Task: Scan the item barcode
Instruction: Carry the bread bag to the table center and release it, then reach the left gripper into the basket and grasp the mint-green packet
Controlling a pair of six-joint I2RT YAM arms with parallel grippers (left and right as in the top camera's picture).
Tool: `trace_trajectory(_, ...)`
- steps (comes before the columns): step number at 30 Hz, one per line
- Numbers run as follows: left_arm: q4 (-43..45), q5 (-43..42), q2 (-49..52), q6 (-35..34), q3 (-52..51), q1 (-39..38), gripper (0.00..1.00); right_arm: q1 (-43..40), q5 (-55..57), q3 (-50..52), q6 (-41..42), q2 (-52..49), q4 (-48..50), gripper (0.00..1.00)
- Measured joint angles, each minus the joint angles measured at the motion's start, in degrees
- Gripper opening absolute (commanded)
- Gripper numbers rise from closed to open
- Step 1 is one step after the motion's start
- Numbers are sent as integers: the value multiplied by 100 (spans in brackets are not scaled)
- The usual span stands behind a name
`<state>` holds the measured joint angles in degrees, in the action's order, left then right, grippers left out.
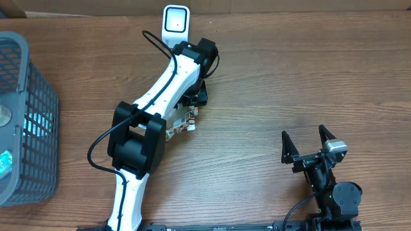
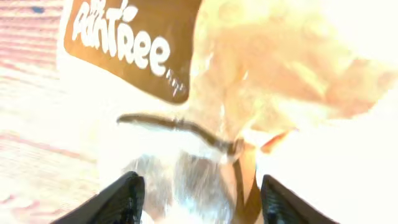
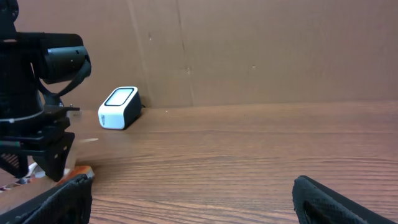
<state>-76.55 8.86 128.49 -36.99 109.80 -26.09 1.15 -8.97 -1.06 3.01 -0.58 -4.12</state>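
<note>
Since the packet (image 1: pixel 185 122) lies on the table (image 1: pixel 289 70) right under my left gripper (image 1: pixel 196 96), the left arm is the one placed to act. My right gripper (image 1: pixel 303 135) hangs wide and empty, well apart at the near right edge. In the left wrist view my fingers (image 2: pixel 124 196) stand apart, with the packet filling the space ahead of and between them, its brown label up and to the left. I cannot tell whether either pad touches it. The scanner (image 1: pixel 175 20) stands beyond my left gripper, farther along the arm's own line toward the back wall. The packet lies short of it, near but not over it. The arm hides most of the packet, so I cannot read its long axis or find the barcode. I judge the next move turns on bringing the packet forward to the scanner.
</note>
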Motion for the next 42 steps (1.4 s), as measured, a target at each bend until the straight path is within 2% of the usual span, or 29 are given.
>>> trace_trajectory(4,-688,26,46,118,1054,24,63,0,2,0,0,0,0,100)
trace_trajectory(8,-1462,85,68,164,2688,50,62,2,2,0,-2,0,2,100)
trace_trajectory(9,-1834,90,87,166,3375,74,62,2,2,0,-2,0,0,100)
trace_trajectory(13,-1978,-50,-59,525,4892,319,62,2,2,0,-2,0,-4,100)
trace_trajectory(16,-1993,-103,-380,645,5143,619,62,0,0,0,0,0,-2,100)
trace_trajectory(21,-2000,-186,-1139,769,5174,1388,63,2,0,0,0,0,2,100)
trace_trajectory(24,-2000,-216,-1582,892,5176,1939,68,0,2,0,-2,0,-2,100)
trace_trajectory(28,-1991,-262,-2181,1012,5128,3071,70,0,0,0,-2,0,-2,100)
trace_trajectory(30,-1996,-271,-2490,1025,4933,3928,67,2,0,0,0,0,0,100)
trace_trajectory(37,-1897,-708,-2695,957,3158,6360,60,2,2,0,-2,0,-2,100)
trace_trajectory(39,-1547,-918,-2562,896,2382,6953,59,2,2,0,0,0,-2,100)
trace_trajectory(42,-743,-1259,-2531,866,1250,7390,59,2,2,0,0,0,0,100)
